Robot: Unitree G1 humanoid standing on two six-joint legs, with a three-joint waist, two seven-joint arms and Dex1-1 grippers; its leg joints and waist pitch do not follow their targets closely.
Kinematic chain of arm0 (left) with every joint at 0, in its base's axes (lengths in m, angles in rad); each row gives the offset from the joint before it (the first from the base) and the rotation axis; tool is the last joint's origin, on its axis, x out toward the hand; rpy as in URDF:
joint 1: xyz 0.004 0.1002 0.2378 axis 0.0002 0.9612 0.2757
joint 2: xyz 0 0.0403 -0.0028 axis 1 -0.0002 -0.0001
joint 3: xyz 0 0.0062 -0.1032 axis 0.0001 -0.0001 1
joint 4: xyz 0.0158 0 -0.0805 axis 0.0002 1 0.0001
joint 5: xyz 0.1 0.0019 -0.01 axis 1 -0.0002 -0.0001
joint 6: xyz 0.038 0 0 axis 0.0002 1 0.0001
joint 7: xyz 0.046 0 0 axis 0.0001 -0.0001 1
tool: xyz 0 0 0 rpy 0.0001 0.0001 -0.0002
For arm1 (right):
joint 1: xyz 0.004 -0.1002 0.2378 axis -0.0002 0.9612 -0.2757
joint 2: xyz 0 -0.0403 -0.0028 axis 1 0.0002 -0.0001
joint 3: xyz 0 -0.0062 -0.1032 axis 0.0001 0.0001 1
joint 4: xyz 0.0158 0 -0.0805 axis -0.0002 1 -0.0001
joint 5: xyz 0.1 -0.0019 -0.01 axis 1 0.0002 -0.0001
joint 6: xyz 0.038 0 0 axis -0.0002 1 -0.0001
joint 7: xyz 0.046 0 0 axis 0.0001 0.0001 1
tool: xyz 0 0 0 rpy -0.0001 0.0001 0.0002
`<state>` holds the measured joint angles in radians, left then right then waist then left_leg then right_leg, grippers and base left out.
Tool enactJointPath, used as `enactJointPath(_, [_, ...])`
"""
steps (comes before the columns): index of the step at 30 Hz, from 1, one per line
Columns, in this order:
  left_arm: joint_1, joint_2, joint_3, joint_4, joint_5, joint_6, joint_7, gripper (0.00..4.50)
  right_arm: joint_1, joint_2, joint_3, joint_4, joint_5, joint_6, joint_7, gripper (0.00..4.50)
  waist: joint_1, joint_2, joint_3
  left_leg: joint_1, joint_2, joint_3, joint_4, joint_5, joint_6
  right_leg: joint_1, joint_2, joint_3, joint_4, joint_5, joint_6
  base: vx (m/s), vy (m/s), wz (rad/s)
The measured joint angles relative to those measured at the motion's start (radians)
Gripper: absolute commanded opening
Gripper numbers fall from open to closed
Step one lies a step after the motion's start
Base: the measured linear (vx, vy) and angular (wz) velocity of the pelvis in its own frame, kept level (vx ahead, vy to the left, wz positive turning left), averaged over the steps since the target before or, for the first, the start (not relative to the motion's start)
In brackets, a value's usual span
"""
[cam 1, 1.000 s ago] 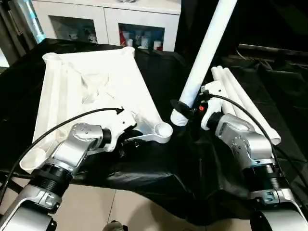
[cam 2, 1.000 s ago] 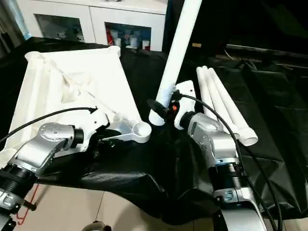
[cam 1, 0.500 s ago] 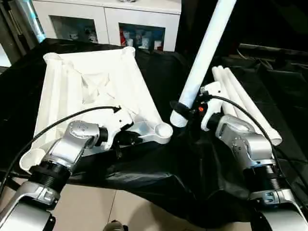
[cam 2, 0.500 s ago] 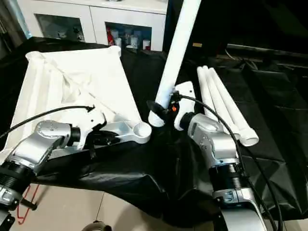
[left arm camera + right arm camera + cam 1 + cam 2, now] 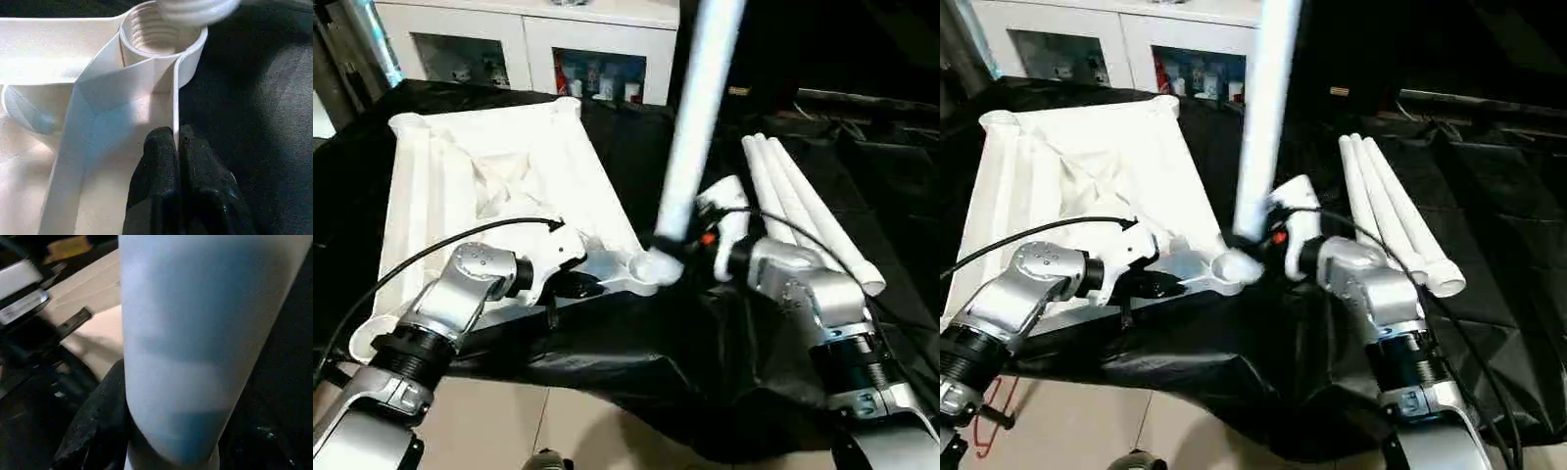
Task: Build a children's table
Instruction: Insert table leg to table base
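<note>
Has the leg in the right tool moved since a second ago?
Yes. The held leg has swung toward the robot's left, away from the three spare legs; its threaded end now sits over the tabletop's corner socket.

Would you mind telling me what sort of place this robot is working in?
Probably an indoor demo or lab room: a work surface draped in black cloth, a white glass-door cabinet behind, and a tiled floor.
</note>
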<state>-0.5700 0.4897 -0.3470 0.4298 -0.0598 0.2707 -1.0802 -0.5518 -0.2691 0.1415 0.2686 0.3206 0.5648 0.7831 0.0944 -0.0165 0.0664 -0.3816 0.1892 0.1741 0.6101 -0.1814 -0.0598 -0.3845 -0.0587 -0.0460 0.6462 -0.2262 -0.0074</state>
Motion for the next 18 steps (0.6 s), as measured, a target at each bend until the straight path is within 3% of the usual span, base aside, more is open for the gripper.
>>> enactJointPath(3, [-0.008,-0.023,-0.006,0.002,0.008,0.009,0.001,0.00,-0.006,-0.003,0.021,0.005,-0.010,0.000,0.011,1.91,0.006,0.000,0.000,0.000,0.000,0.001,0.000,0.001,0.001,0.000,0.000,0.000,0.000,0.000,0.000,0.000,0.000,0.00])
enactJointPath(18, [-0.009,-0.029,-0.008,-0.015,0.018,0.028,-0.004,0.00,-0.088,0.018,0.022,0.140,-0.049,-0.032,0.009,1.91,0.008,-0.001,0.000,-0.001,0.000,0.001,0.000,0.001,0.001,0.000,0.000,0.000,0.000,0.000,0.000,0.000,0.000,0.00])
